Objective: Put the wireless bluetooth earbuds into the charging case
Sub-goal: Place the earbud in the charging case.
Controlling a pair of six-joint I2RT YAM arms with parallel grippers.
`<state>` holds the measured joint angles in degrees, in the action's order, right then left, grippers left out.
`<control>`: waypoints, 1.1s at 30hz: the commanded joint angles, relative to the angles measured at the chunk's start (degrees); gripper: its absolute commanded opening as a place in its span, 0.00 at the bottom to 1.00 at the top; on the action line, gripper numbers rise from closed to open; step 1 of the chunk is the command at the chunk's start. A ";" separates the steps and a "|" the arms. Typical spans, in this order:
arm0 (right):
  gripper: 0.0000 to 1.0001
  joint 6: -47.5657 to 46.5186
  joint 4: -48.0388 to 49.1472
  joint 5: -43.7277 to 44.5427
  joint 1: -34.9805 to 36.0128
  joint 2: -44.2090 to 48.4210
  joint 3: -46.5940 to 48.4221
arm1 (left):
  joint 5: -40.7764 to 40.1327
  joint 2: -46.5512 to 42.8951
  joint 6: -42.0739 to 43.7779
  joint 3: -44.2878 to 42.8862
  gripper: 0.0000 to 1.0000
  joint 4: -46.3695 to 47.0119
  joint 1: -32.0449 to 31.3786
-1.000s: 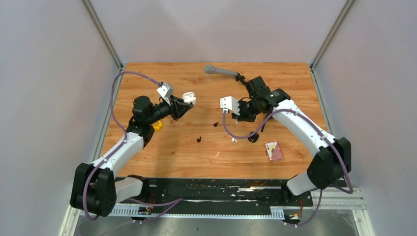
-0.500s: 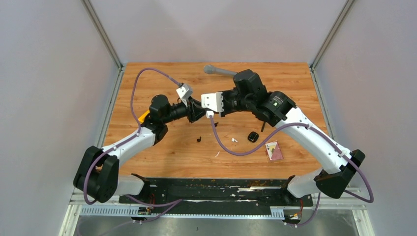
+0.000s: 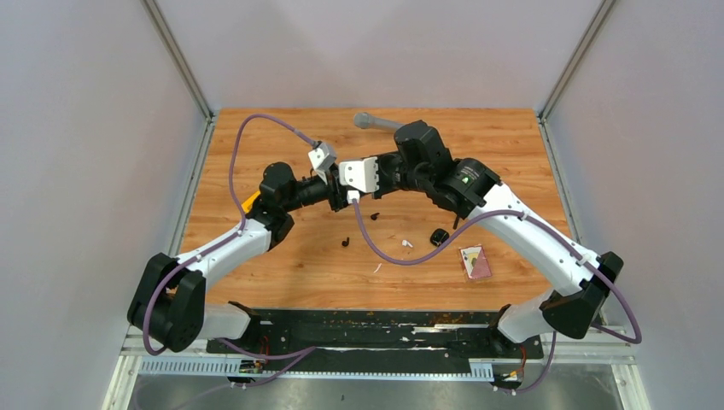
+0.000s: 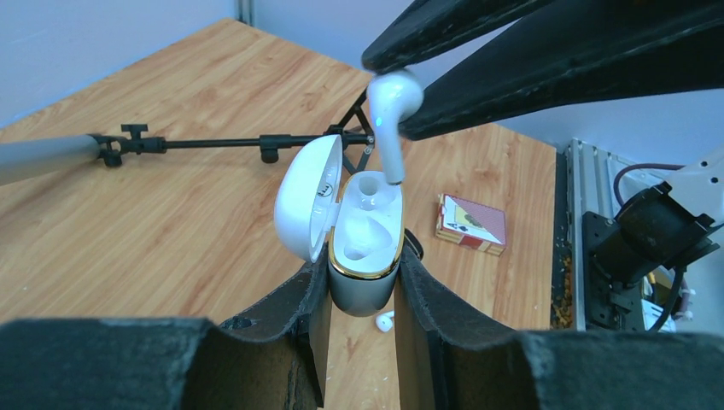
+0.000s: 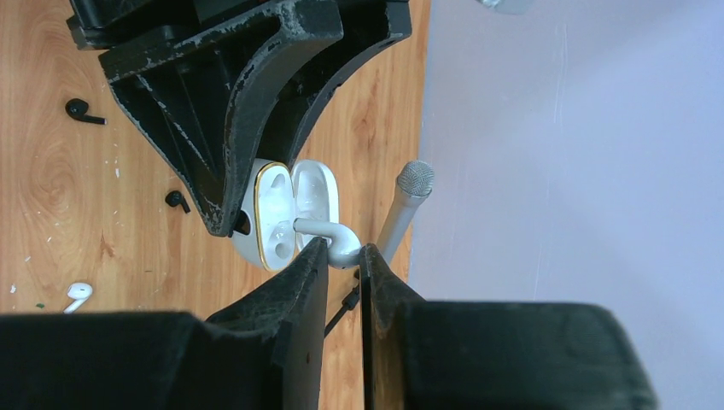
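My left gripper [image 4: 363,263] is shut on a white charging case [image 4: 365,248] with a gold rim, its lid [image 4: 303,205] swung open. My right gripper [image 5: 343,254] is shut on the head of a white earbud [image 4: 388,111]. The earbud's stem points into the case [image 5: 273,213], with its tip at the mouth of the far socket. In the top view both grippers meet above the table's middle, under the wrist camera mounts [image 3: 359,173]. A second white earbud [image 3: 407,244] and two black earbuds [image 3: 346,242] [image 3: 375,215] lie on the table.
A small black case [image 3: 439,237] sits right of the loose white earbud. A microphone [image 3: 380,123] on a thin black stand lies along the back edge. A card deck [image 3: 475,261] is at the front right, a yellow object [image 3: 249,202] by the left arm, a white sliver [image 3: 377,268] near the front.
Both arms swung in toward the middle. The left carried the open case rightward, and the right carried the white earbud leftward until its stem reached the case.
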<state>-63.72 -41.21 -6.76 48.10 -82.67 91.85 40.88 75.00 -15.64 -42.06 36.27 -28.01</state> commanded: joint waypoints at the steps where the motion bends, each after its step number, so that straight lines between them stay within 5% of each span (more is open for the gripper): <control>1: 0.02 0.05 2.45 1.62 0.44 -0.60 1.89 | 1.70 -1.43 -0.46 -1.73 0.01 3.34 -0.37; 33: 0.03 -1.09 6.40 3.73 3.30 -1.26 -2.83 | -0.45 -2.04 -3.47 -2.50 0.01 4.09 -0.64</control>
<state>-64.18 -37.28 -4.54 50.94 -83.79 89.32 41.15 74.98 -18.13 -42.09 37.17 -28.42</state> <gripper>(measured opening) 0.175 0.356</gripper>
